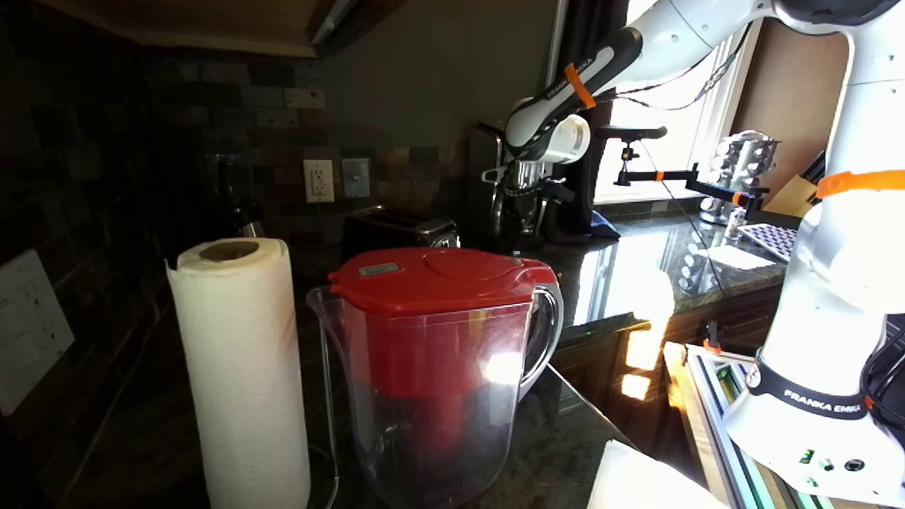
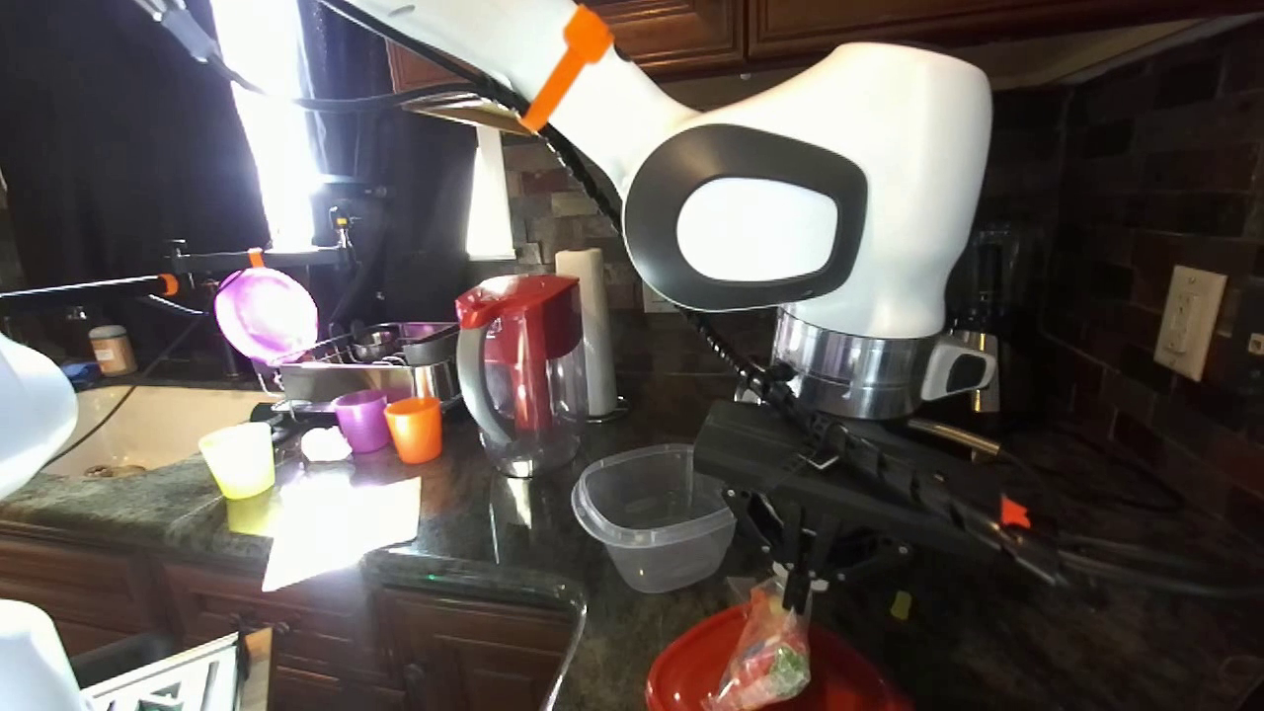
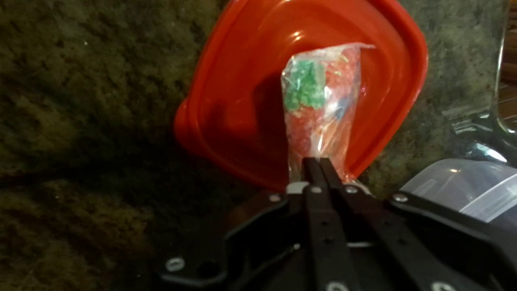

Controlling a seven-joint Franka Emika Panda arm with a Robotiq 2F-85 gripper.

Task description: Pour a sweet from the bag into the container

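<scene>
My gripper (image 3: pixel 318 161) is shut on the top of a clear plastic bag (image 3: pixel 323 113), its two fingertips pressed together over the gathered neck. Through the film show sweets: a green one (image 3: pixel 305 85) and several red and orange ones. In an exterior view the bag (image 2: pixel 765 657) hangs down from the gripper (image 2: pixel 796 592) over a red lid-like dish (image 2: pixel 681 662); I cannot tell whether it touches. The clear plastic container (image 2: pixel 657 563) stands upright beside the dish, and in the wrist view only part of that container (image 3: pixel 464 190) shows at the right edge.
A red-lidded water pitcher (image 2: pixel 528 375) and a paper towel roll (image 2: pixel 590 336) stand behind the container. Yellow (image 2: pixel 239 459), purple (image 2: pixel 362 420) and orange (image 2: pixel 414 430) cups sit farther along the counter. A small yellow-green item (image 2: pixel 901 605) lies near the gripper.
</scene>
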